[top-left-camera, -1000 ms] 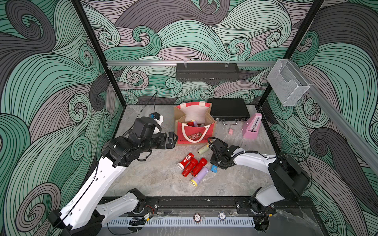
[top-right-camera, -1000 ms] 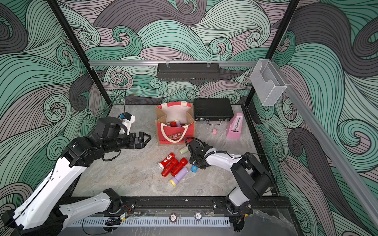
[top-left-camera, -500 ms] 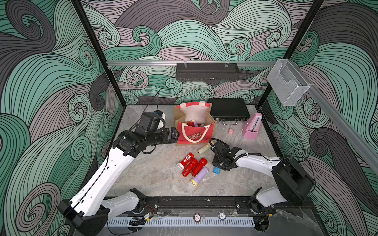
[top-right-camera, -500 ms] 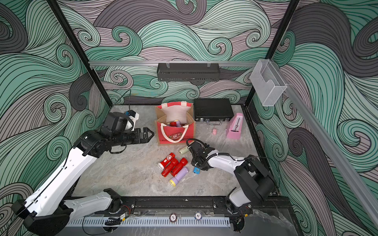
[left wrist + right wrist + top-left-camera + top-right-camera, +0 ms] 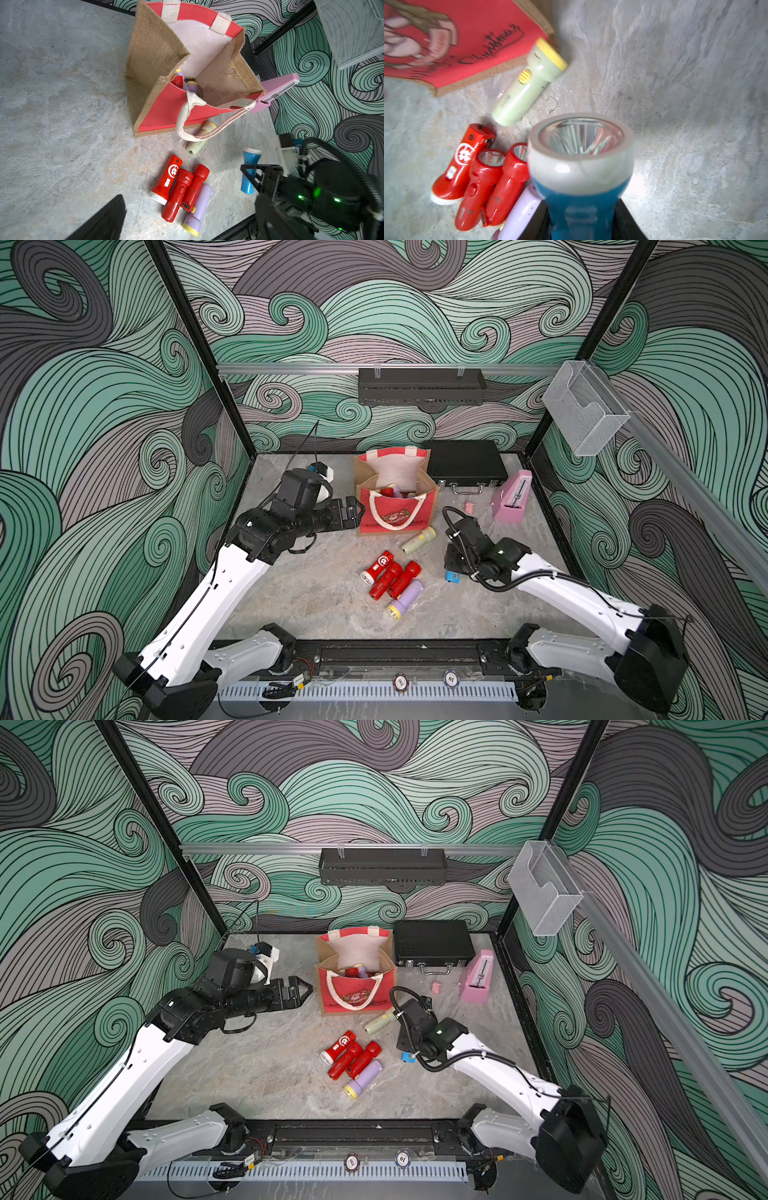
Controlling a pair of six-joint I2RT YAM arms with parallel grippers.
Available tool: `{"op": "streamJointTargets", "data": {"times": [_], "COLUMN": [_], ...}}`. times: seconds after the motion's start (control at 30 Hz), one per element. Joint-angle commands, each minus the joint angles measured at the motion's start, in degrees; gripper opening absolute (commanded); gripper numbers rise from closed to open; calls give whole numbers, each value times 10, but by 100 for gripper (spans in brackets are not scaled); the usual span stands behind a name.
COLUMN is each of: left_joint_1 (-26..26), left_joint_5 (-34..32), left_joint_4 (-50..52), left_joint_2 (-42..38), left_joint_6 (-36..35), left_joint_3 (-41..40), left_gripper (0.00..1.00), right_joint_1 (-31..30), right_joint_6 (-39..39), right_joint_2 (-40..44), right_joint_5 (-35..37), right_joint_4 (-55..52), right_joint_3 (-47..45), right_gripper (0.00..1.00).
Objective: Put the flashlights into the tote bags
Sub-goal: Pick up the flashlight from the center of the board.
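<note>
Now the left tool [image 5: 302, 990], jaws apart, sits nearer the tote bag [image 5: 355, 996]. Right tool [image 5: 581, 226] has clamped the blue flashlight [image 5: 581, 166]

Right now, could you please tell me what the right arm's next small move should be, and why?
Probably keep lifting the blue flashlight straight up. The right claw looks closed around its body, and it is already rising off the table, but the tote bag opens higher up, so it needs more height before travelling there. The left claw stands open beside the bag.
</note>
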State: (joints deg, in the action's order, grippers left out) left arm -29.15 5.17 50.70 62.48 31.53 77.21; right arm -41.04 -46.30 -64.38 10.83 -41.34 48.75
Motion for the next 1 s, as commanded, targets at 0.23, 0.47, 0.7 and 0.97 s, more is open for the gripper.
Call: {"op": "streamJointTargets", "data": {"times": [0.23, 0.47, 0.7, 0.97], "left_joint_1": [24, 29, 30, 30], "left_joint_5": [-17, -24, -29, -31], "left_joint_4": [21, 21, 8, 24], "left_joint_2": [4, 7, -19, -62], "left_joint_6": [-23, -19, 12, 28], "left_joint_3": [-3, -2, -37, -84], "left_gripper": [99, 99, 99, 99], "right_joint_1": [-4, -4, 3, 13], "right_joint_6": [138, 199, 224, 234], "right_joint_2": [37, -60, -185, -328], "right_joint_5": [37, 5, -11, -16], "right_joint_4": [-69, -62, -60, -82], "right_joint_3": [181, 337, 475, 623], "right_gripper": [0, 0, 0, 0]}}
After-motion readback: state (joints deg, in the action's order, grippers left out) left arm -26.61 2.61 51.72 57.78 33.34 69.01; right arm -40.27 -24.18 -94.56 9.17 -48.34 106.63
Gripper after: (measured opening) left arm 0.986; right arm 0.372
